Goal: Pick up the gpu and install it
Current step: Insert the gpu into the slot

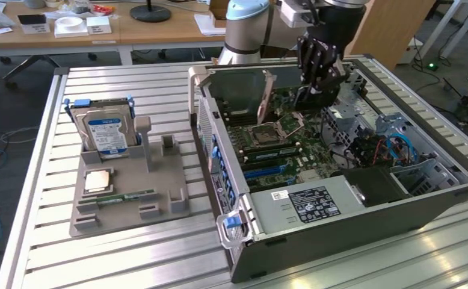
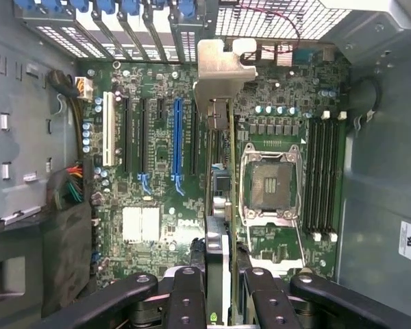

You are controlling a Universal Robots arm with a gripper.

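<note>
The gpu [image 2: 219, 178] is held edge-on between the fingers of the gripper [image 2: 219, 288], which is closed on it at middling width, above the motherboard [image 2: 144, 202] in the open case [image 1: 354, 223]. The card is best kept upright and lined with the slot beneath the gripper, bracket toward the rear opening, then pressed evenly. Counted: one gpu, one blue slot [image 2: 178, 137], one white slot [image 2: 109, 130], one empty CPU socket [image 2: 270, 181] and, well away from the gripper, one hard drive [image 1: 106, 132].
</note>
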